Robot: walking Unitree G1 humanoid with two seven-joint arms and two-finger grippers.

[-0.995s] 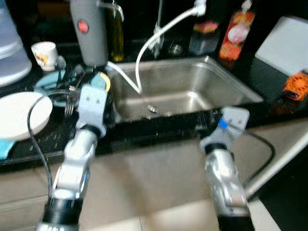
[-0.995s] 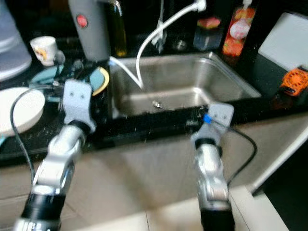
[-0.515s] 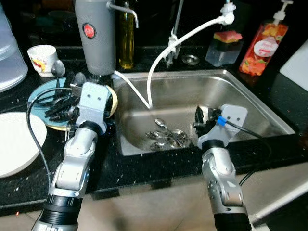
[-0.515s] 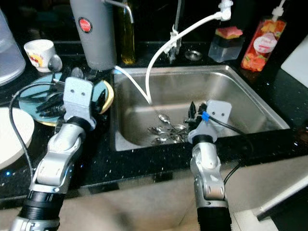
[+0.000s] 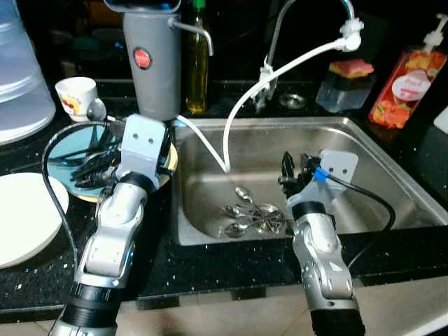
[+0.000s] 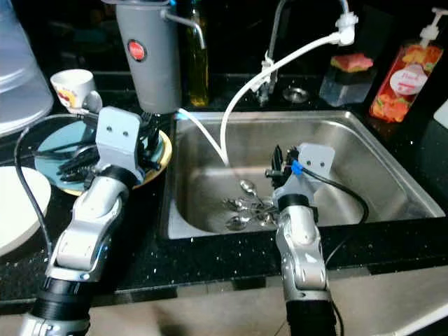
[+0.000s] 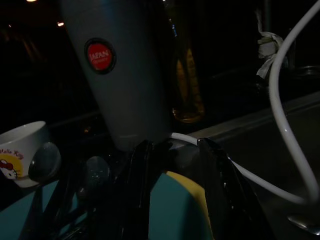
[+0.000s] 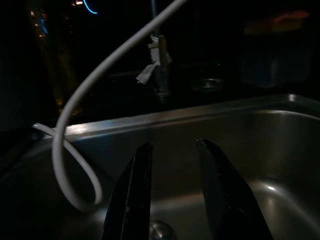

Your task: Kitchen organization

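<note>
Left eye view has the pile of shiny metal spoons (image 5: 250, 215) sitting on the bottom of the stainless steel sink (image 5: 364, 157), near its front wall, all tangled so I can't count them. The right gripper (image 8: 172, 195) is held level over the sink, well above them and to their right, fingers spread apart with nothing between. The left gripper (image 7: 175, 190) is over the teal plate with a yellow rim (image 5: 59, 143) at the sink's left edge, fingers also apart, pointing at the tall grey thermos (image 5: 152, 59). Dark utensils on that plate are hard to make out. A white hose (image 5: 280, 70) loops down into the sink.
</note>
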